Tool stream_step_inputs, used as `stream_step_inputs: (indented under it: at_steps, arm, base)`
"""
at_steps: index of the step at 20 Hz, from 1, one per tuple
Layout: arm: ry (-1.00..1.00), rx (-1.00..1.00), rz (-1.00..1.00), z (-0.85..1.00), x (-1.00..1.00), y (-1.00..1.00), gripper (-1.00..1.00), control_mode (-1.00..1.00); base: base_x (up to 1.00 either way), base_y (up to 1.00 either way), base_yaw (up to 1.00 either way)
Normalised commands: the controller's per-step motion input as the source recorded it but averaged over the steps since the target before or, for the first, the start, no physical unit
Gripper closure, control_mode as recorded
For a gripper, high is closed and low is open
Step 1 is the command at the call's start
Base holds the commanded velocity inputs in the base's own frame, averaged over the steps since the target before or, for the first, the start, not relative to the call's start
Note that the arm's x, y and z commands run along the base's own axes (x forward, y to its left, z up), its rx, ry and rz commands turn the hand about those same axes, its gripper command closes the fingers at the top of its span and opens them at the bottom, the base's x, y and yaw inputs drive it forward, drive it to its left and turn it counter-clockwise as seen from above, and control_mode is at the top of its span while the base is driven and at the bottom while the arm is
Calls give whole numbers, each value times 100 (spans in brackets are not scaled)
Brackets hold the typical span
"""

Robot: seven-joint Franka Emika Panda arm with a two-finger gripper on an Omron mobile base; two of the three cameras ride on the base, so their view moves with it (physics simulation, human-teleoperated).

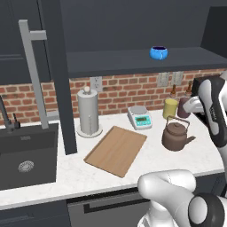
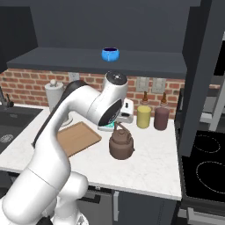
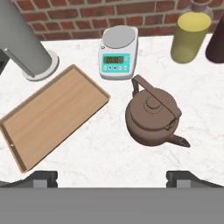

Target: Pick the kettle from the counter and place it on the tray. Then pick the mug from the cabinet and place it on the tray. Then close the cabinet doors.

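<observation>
Brown metal, the kettle (image 3: 152, 114) stood on the white surface (image 3: 109, 144) just ahead of the tool (image 3: 112, 178), slightly to its right; the tray (image 3: 52, 114) lay to its left. The tool was released, its tips wide apart. It should probably descend centred over the arched handle.

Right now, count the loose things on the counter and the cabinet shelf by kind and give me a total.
Kettle: 1
Tray: 1
Mug: 1, on the cabinet shelf
Kitchen scale: 1
Paper-towel holder: 1
Bottles: 2, one yellow, one dark brown
Total: 7
</observation>
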Motion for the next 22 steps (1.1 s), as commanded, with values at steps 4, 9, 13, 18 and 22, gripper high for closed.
stream_step_inputs:
  at_steps: [4,9,13,18,22]
  arm:
    - [1,0,0,0,0,0,-100,-100]
    - [0,0,0,-13,4,0,-100,-100]
    - [0,0,4,-38,23,0,-100,-100]
    - [5,-2,6,-34,37,0,-100,-100]
    - [7,-3,2,-32,38,-3,-100,-100]
  base:
    - [0,0,0]
    - [0,0,0]
    - [0,0,0]
    - [0,0,0]
    - [0,0,0]
